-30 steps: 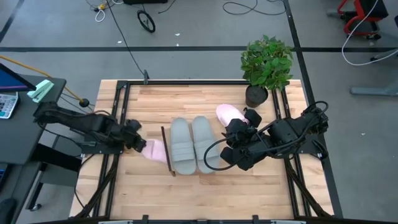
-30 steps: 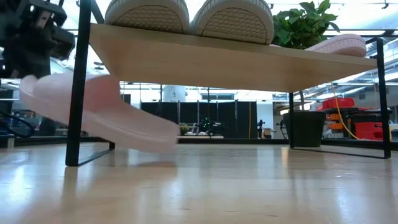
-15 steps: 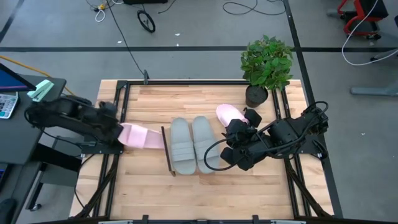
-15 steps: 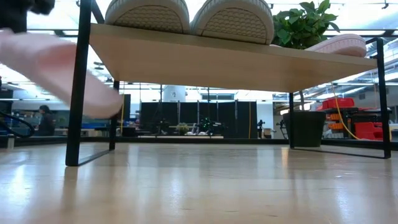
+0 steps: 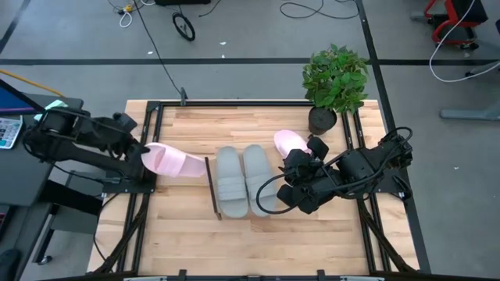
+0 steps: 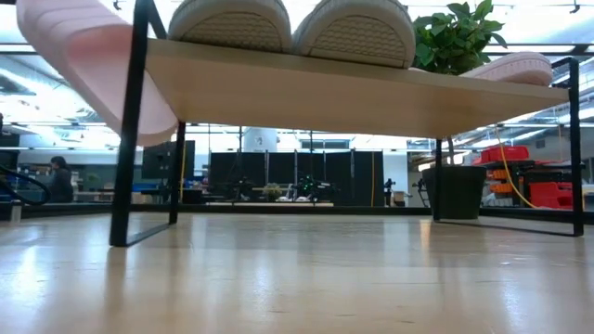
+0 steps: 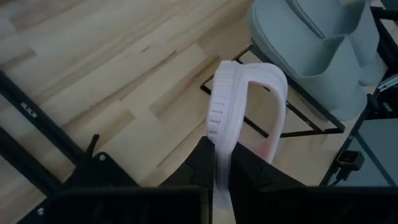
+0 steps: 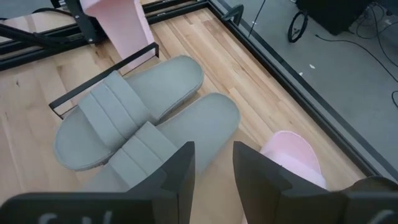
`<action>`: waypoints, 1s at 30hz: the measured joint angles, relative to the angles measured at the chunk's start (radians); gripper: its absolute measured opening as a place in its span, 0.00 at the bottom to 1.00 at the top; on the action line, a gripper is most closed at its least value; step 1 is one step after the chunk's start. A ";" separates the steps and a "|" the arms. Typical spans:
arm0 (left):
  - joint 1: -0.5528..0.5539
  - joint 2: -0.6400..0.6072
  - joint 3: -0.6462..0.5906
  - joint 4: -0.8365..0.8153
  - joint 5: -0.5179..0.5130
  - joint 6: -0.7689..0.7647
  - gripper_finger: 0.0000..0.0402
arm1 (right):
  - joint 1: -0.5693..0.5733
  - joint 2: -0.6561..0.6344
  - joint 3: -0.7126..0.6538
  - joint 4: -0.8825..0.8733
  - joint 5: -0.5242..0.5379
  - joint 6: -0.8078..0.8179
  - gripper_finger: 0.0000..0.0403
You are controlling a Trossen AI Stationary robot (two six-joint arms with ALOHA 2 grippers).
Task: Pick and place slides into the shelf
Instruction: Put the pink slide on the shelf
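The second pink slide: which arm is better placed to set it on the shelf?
Left. The left gripper already holds this pink slide at the shelf's left end; the right gripper waits, open, beside the grey slides.

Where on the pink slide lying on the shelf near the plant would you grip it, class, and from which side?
Judging by its pose, grip the pink slide across its wide strap, coming from above: it lies flat on the shelf, sole down. The right pincer hovers open beside it; the grey pair lies alongside.

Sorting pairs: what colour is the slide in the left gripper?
Light pink; the slide in the left gripper shows best in the left wrist view.
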 joint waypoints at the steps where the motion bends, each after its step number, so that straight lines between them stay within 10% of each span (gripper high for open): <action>1: 0.005 0.005 0.006 0.000 0.000 0.010 0.07 | 0.000 0.000 0.000 0.000 0.000 0.000 0.28; 30: 0.024 0.008 0.032 0.008 0.146 0.062 0.06 | 0.000 0.000 0.000 0.005 -0.010 0.035 0.28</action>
